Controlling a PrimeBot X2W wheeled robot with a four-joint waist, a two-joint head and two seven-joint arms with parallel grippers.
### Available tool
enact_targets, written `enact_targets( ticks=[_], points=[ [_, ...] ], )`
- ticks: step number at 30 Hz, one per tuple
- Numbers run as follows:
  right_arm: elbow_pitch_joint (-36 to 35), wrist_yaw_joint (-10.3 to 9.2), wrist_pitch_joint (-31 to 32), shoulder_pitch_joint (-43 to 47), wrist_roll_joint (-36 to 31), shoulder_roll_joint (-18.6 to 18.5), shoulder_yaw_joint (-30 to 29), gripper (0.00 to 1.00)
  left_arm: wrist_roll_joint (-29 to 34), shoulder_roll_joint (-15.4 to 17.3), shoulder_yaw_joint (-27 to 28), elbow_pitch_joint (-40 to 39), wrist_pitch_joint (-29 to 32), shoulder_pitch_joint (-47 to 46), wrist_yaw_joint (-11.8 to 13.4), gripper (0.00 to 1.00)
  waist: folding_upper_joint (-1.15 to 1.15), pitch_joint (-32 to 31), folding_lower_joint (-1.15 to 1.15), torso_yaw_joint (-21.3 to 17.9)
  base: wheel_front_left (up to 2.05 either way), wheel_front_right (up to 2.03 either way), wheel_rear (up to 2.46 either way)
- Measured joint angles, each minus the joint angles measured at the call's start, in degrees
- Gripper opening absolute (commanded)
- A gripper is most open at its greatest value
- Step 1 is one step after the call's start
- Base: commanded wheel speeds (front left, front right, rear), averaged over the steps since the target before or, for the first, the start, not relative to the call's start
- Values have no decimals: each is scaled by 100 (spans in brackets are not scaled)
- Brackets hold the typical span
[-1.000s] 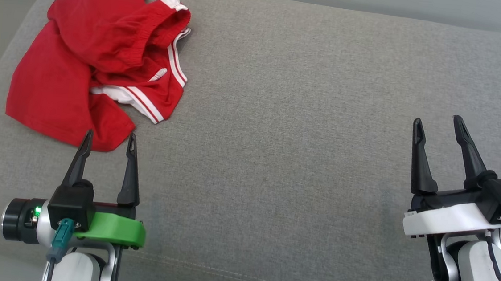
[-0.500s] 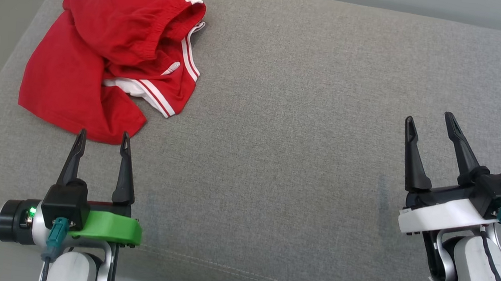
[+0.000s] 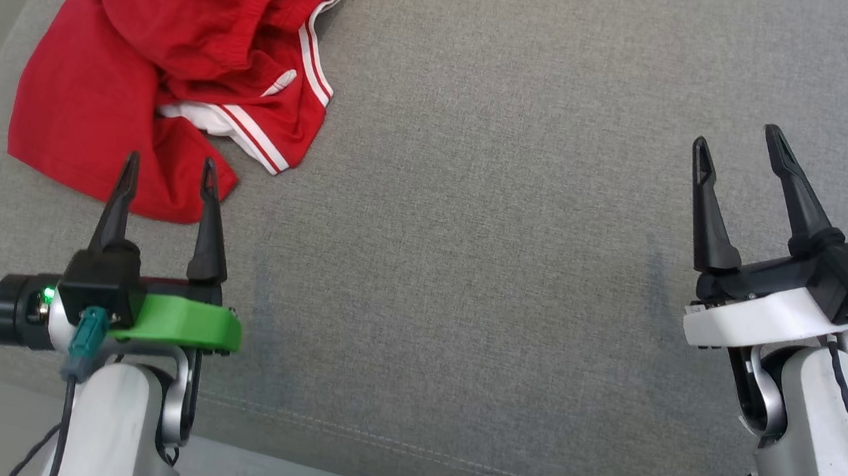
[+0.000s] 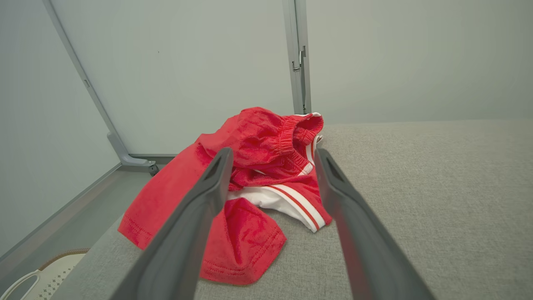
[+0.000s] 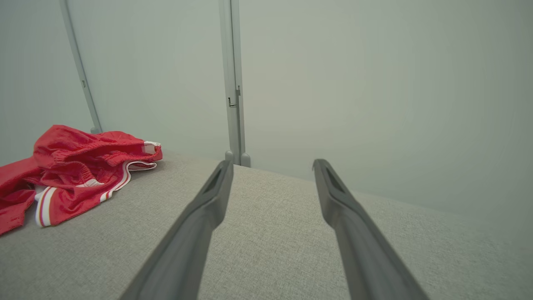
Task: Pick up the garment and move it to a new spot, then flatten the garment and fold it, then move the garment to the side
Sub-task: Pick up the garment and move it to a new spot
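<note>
Since half a second ago the head camera has shifted, so the whole scene sits differently. Against the cloth itself, though, the left gripper (image 3: pixel 169 163) has crept forward: its tips, which then reached just the near hem, now overlap it. In the head view the garment (image 3: pixel 159 43), crumpled red shorts with white stripes, lies at the far left of the grey cushion (image 3: pixel 507 237), close to its left edge and cut off by the top of the picture. Its length runs near to far, loose hem toward the robot and gathered waistband farther off, roughly in line with the left fingers. The left jaws are spread and hold nothing. The right gripper (image 3: pixel 738 138), jaws spread too, stands well apart over bare cushion at the right. In the left wrist view the heap (image 4: pixel 266 137) sits straight ahead between the two open fingers, with the near hem low and just in front of the tips; whether they touch the cloth I cannot tell. In the right wrist view the shorts (image 5: pixel 83 166) lie far off to the left, clear of the fingers. I judge the left arm much the nearer, and a short reach forward and down should take the hem.
</note>
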Motion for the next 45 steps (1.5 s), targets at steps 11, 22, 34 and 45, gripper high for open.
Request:
enact_targets(
  ticks=[11,22,34,45],
  points=[
    [-3,101,0,-517,-48,0,235,100,9,-62,263,622,-2,-1184,26,100,0,571,0,-225,0,0,0],
    [-2,146,0,-937,-104,-27,287,100,8,3,686,1605,-30,-1953,75,100,0,1008,0,-702,0,0,0],
    [-35,149,-1,-1162,-144,-38,313,100,276,243,1069,2431,-32,-2574,185,100,0,1356,0,-1129,0,0,0],
    [-21,144,-1,-1172,-144,-38,247,100,515,180,1225,2862,-32,-2805,186,0,0,1411,0,-1179,0,0,0]
  ],
)
